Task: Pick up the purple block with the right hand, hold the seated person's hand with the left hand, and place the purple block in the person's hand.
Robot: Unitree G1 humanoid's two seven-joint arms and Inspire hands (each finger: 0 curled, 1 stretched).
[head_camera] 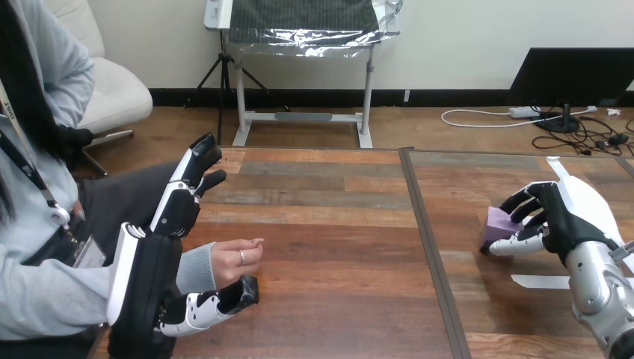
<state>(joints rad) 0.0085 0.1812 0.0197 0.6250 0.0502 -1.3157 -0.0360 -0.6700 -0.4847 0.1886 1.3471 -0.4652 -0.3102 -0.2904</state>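
Observation:
The purple block (499, 222) sits low over the right part of the wooden table (336, 224). My right hand (557, 217) is shut on it, fingers curled over its top and thumb under its near side. I cannot tell whether the block still touches the table. At the left, the person's hand (235, 258) rests on the table with its fingers loosely curled and nothing in it. My left hand (161, 254) is open beside the person's wrist. Its straight fingers (191, 179) point away on the far side and its thumb (220, 299) lies on the near side, not curled round.
A dark seam (428, 247) runs front to back between the two table halves. A white tape strip (540, 282) lies near my right forearm, another (557, 166) beyond my right hand. The person sits at the table's left edge.

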